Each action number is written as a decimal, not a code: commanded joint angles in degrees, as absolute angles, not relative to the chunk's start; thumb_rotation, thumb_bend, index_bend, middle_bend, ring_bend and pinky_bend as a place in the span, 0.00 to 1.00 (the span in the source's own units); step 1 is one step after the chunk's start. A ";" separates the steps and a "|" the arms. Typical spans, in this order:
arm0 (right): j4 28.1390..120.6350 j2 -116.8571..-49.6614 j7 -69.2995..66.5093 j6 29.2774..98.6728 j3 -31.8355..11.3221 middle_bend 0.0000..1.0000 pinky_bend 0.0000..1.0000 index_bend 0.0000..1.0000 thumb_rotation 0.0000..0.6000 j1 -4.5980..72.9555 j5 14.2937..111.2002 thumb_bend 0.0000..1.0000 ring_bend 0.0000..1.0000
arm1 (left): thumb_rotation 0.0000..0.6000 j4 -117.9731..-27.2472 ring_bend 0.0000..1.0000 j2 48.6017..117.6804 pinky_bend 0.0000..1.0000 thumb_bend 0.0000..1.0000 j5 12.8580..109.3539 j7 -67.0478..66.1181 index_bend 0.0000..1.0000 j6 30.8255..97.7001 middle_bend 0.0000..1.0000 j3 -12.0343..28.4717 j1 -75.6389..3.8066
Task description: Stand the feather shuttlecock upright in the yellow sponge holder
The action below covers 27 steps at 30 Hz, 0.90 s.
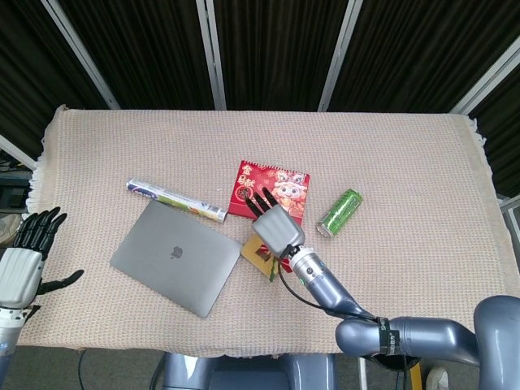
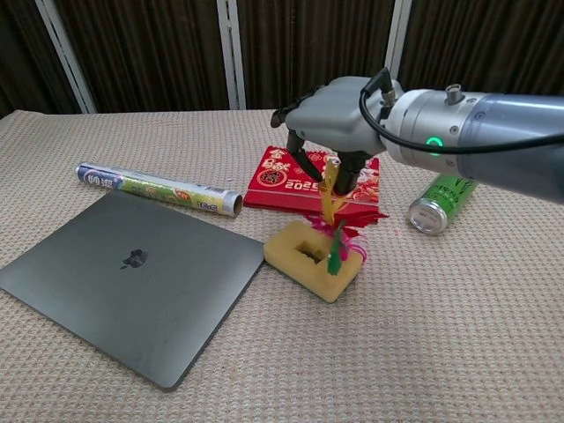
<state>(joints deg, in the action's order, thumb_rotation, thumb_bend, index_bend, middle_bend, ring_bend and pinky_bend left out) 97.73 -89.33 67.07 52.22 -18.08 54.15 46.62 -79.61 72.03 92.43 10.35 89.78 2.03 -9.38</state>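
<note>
The yellow sponge holder [image 2: 284,247] lies just right of the laptop, with a rectangular hole in its top. My right hand [image 2: 330,123] hovers over it, palm down, and pinches the feather shuttlecock [image 2: 331,201] by its yellow feather. The shuttlecock hangs nearly vertical, and its green and pink feathers reach the sponge's top near the right end. I cannot tell whether any part sits in the hole. In the head view my right hand [image 1: 275,227] covers part of the sponge [image 1: 250,252] and the shuttlecock. My left hand [image 1: 20,264] is off the table's left front corner, fingers spread and holding nothing.
A grey laptop [image 2: 132,264] lies closed at the front left, close to the sponge. Behind the laptop is a foil roll [image 2: 159,189]. A red calendar [image 2: 282,181] stands right behind the sponge. A green can [image 2: 441,201] lies on its side to the right.
</note>
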 commanded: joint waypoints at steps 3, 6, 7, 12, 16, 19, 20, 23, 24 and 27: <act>94.62 -88.68 68.36 50.97 -19.22 0.04 0.00 0.56 1.00 58.75 41.37 0.38 0.00 | 1.00 -79.60 0.00 72.30 0.00 0.06 92.10 9.63 0.00 89.34 0.00 2.09 -9.46; 90.85 -89.05 67.79 48.67 -19.34 0.04 0.00 0.56 1.00 61.47 39.53 0.38 0.00 | 1.00 -79.62 0.00 72.56 0.00 0.06 91.86 8.77 0.00 88.94 0.00 2.11 -9.55; 89.49 -89.25 67.38 47.84 -19.37 0.04 0.00 0.56 1.00 62.21 39.13 0.38 0.00 | 1.00 -79.64 0.00 72.63 0.00 0.06 91.83 8.50 0.00 88.98 0.00 2.15 -9.53; 80.51 -90.82 64.82 43.01 -18.61 0.04 0.00 0.56 1.00 65.77 37.42 0.38 0.00 | 1.00 -79.68 0.00 73.05 0.00 0.06 91.16 7.35 0.00 88.81 0.00 2.44 -9.46; 75.10 -91.71 63.36 41.13 -17.81 0.04 0.00 0.50 1.00 67.42 37.44 0.38 0.00 | 1.00 -79.47 0.00 73.37 0.00 0.06 90.49 6.69 0.00 87.76 0.00 2.59 -9.79; 71.19 -92.09 61.74 40.38 -17.18 0.01 0.00 0.38 1.00 68.37 37.96 0.38 0.00 | 1.00 -79.35 0.00 73.59 0.00 0.06 89.87 6.35 0.00 86.98 0.00 2.81 -10.05; 70.55 -91.95 61.37 40.43 -17.03 0.00 0.00 0.31 1.00 68.50 37.93 0.38 0.00 | 1.00 -79.31 0.00 73.63 0.00 0.06 89.70 6.30 0.00 86.78 0.00 2.87 -10.12; 70.64 -90.73 60.66 41.28 -16.44 0.00 0.00 0.15 1.00 68.70 37.63 0.38 0.00 | 1.00 -79.21 0.00 73.74 0.00 0.06 89.29 6.23 0.00 86.11 0.00 2.97 -10.34; 71.30 -90.14 60.60 41.87 -16.33 0.00 0.00 0.12 1.00 68.67 37.45 0.38 0.00 | 1.00 -79.18 0.00 73.73 0.00 0.06 89.23 6.23 0.00 85.94 0.00 2.98 -10.41; 75.75 -87.24 60.83 44.90 -16.06 0.00 0.00 0.01 1.00 68.23 36.77 0.36 0.00 | 1.00 -79.28 0.00 73.65 0.00 0.06 89.19 6.39 0.00 85.71 0.00 2.97 -10.52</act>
